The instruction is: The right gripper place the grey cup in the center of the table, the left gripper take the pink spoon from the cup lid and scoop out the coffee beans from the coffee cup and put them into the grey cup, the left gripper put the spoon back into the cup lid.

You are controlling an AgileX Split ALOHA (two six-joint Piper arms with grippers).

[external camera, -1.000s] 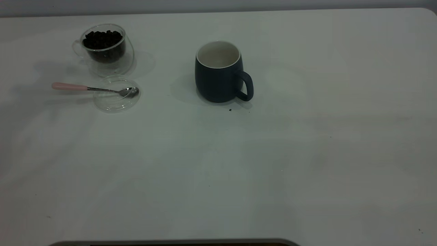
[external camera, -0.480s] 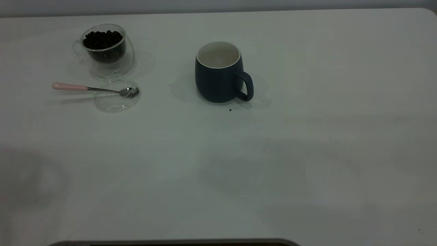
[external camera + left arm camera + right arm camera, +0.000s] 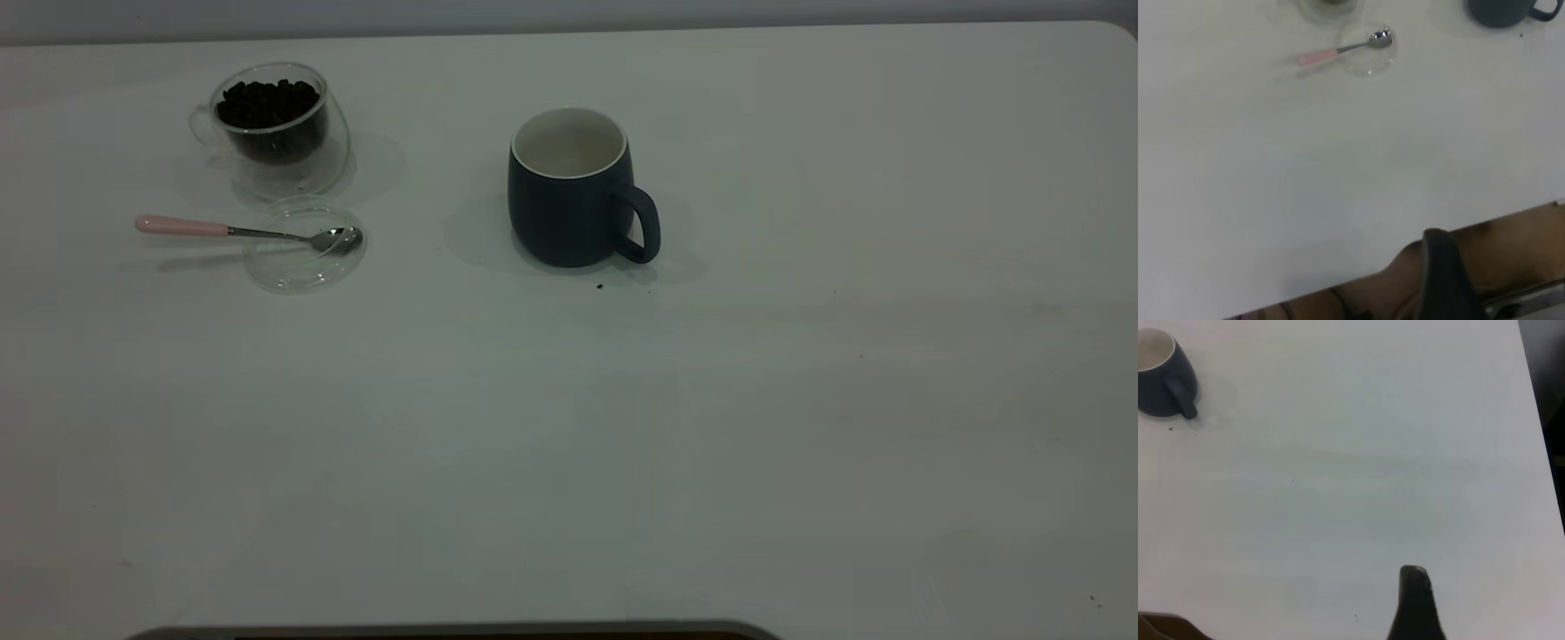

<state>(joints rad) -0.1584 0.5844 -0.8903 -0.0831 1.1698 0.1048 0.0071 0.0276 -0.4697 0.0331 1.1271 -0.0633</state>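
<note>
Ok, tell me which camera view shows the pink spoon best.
The exterior view. There the pink spoon shows whole: pink handle out over the table, silver bowl resting in the clear cup lid, in front of the coffee cup. The left wrist view shows it small and far off. The right wrist view misses it.

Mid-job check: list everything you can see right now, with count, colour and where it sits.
grey cup: one, dark blue-grey with a white inside, upright near the table's far middle, handle towards the right arm's side.
coffee cup: one, clear glass, far left.
coffee beans: one heap, dark brown, inside the coffee cup.
cup lid: one, clear, just in front of the coffee cup.
pink spoon: one, pink handle and silver bowl; bowl rests in the cup lid, handle sticks out leftwards.
table: one, white, with a few dark specks.
left gripper: black, back over the near table edge.
right gripper: black, above bare table, away from the grey cup.
</note>
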